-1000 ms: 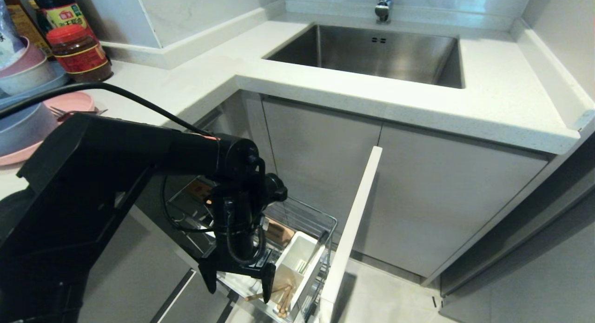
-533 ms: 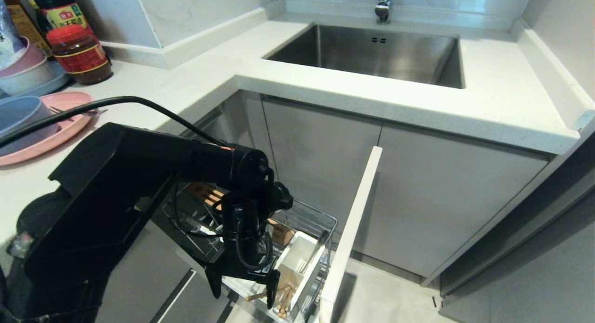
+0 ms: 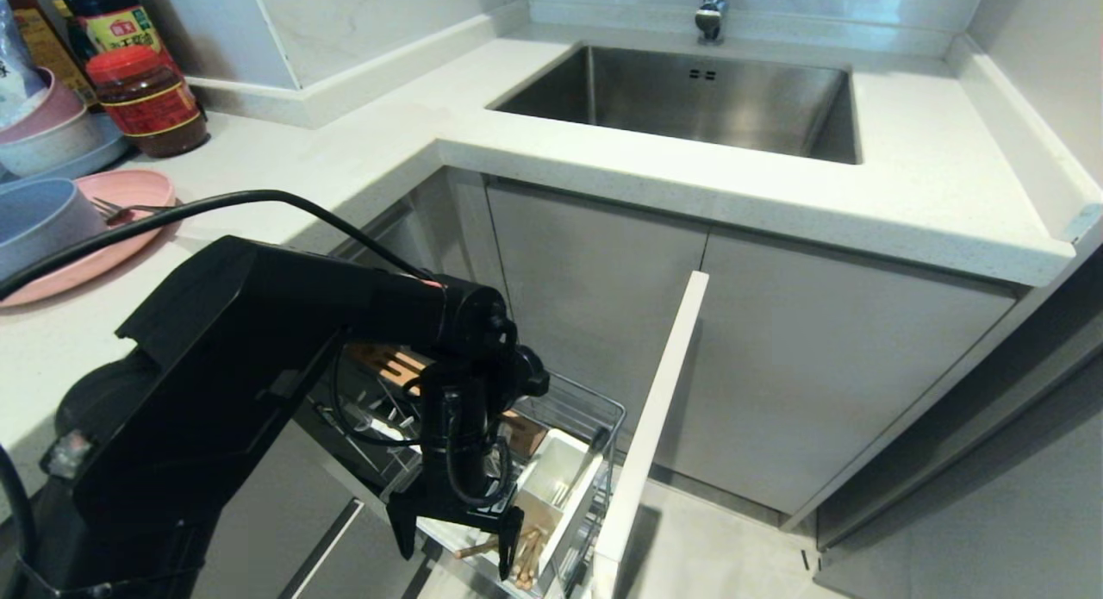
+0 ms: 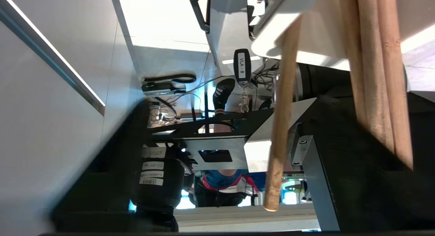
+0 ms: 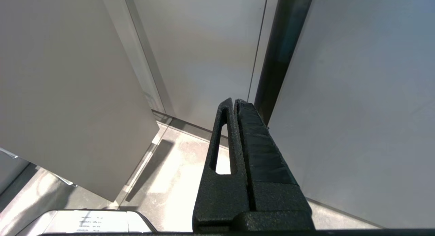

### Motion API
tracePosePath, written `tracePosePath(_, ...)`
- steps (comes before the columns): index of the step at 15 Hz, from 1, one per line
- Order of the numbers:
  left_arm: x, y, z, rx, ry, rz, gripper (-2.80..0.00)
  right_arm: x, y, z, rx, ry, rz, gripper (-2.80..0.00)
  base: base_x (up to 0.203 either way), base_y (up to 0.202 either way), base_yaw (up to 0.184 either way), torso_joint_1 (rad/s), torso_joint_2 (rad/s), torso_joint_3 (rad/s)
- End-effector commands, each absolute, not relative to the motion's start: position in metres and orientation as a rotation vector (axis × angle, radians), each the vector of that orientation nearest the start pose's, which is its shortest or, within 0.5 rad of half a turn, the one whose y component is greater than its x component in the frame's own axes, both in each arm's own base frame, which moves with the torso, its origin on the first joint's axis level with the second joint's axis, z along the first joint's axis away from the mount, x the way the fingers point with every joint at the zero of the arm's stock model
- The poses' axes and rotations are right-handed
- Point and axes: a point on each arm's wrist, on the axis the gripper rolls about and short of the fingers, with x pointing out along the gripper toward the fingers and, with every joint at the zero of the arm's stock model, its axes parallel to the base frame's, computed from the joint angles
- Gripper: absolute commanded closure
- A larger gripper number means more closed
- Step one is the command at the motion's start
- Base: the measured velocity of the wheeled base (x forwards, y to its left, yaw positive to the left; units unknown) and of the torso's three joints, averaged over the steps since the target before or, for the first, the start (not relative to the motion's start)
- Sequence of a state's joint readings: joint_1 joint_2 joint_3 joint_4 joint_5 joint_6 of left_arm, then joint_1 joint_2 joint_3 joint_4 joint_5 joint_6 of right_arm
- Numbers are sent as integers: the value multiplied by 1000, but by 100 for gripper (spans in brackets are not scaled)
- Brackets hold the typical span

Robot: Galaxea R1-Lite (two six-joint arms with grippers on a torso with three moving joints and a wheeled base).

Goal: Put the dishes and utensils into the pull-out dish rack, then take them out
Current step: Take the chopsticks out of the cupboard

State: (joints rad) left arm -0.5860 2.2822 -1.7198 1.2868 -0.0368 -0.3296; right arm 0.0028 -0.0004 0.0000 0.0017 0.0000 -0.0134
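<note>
The left tool [image 3: 455, 539] hangs fingers-down over the pull-out dish rack [image 3: 551, 409], jaws spread wide and empty. Its fingertips stand on either side of one of the chopsticks [image 3: 521, 554], which lean out of the white utensil box [image 3: 556, 487] at the near end of the rack.

Handling: the chopsticks are light, stiff, smooth wooden rods. They are likely to roll or splay apart if pinched near one end. Take hold of the one between the jaws across its exposed shaft above the box rim, with enough closure to stop it rolling.

Pose: the left forearm reaches out level from the left, and the wrist bends steeply downward.

The right tool [image 5: 238, 154] is parked low beside the cabinet fronts, jaws closed on nothing.

The pink plate [image 3: 103, 237], blue-grey bowl [image 3: 34, 224] and fork [image 3: 129, 209] rest on the worktop [image 3: 362, 151].
</note>
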Motion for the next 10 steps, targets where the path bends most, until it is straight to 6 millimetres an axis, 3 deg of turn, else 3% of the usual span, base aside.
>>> tracePosePath(1,295,-198,99,281,1834,-126,0,-23,0,75,-14,2,3,0,0,0,0,0,0,0)
tracePosePath(10,290,-207,101,255,1849,-168,0,-23,0,75,-14,2,3,0,0,0,0,0,0,0)
